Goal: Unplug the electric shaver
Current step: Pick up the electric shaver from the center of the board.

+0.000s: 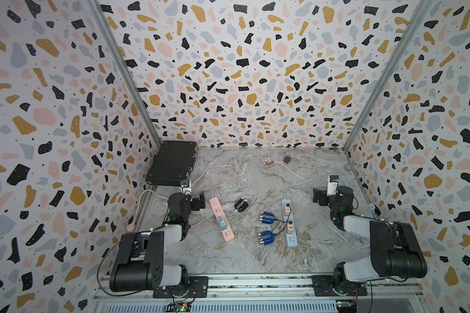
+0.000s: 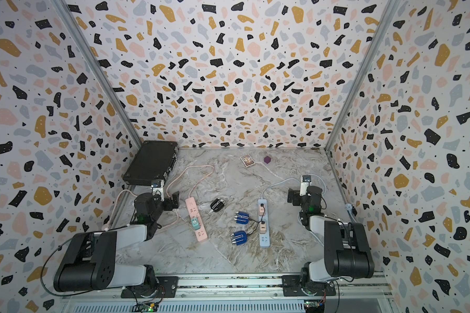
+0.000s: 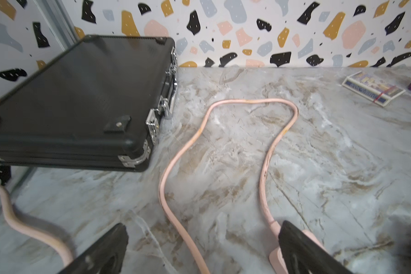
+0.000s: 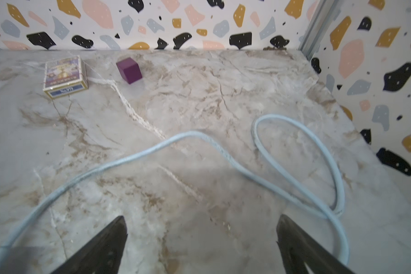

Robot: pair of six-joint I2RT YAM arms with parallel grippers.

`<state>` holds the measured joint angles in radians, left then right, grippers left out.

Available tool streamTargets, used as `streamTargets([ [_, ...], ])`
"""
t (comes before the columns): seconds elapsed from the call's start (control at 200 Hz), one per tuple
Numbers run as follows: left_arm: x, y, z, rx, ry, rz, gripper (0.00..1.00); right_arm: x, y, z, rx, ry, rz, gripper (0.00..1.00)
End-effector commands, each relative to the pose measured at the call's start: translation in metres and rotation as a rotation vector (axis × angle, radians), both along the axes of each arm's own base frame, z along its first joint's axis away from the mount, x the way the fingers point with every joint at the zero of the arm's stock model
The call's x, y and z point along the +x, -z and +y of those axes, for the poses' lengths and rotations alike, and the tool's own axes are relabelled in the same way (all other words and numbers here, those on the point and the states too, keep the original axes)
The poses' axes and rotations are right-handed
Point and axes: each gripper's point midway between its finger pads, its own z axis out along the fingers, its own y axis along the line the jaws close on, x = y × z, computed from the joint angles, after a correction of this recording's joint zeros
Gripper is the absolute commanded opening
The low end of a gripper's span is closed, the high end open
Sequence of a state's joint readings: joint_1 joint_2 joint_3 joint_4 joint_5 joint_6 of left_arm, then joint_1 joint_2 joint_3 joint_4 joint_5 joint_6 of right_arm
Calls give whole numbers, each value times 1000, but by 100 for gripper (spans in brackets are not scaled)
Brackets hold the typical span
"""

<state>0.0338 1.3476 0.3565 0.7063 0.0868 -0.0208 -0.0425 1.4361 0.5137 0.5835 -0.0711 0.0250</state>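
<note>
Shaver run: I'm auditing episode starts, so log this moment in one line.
phase: not started | left gripper: open, empty | right gripper: open, empty | blue shavers: both wired to blue strip

no legible text anywhere; white lettering on the small card box [image 4: 64,76] too blurred

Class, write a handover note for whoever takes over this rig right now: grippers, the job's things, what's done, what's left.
Grippers: left gripper and right gripper both open, empty.
Things: far blue shaver and near blue shaver lie beside the blue power strip, corded to pink adapters plugged into it.
Done: nothing unplugged.
Left: grip an adapter and pull it out; the right arm looks nearer.
</note>
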Motion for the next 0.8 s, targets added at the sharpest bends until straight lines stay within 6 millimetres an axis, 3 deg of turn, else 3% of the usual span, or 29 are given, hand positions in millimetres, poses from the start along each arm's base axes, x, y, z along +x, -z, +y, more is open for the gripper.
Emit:
streamTargets([
  [0.0,0,-25,4,1,-27,-31,100,1,-28,10,-4,-51,16,100],
  [0.075,-5,-40,7,-45,-78,3,99,5,-68,16,99,-36,-76,100],
  [0.15,-7,-53,5,-108,-98,92,100,10,-92,42,163,-136,39,100],
  [0.265,-14,-62,-19,-197,-12,149,99,5,-106,109,3,-361,193,100],
  [0.41,-31,-67,-28,-276,-7,196,100,-17,-117,192,-259,-603,295,100],
  [0.496,-37,-77,-37,-324,22,230,99,-41,-112,239,-423,-780,345,100],
  [0.566,-42,-83,-44,-374,39,256,100,-58,-102,265,-558,-888,369,100],
  [0.796,-54,-93,-42,-388,16,278,100,-87,-46,316,-856,-1141,325,100],
])
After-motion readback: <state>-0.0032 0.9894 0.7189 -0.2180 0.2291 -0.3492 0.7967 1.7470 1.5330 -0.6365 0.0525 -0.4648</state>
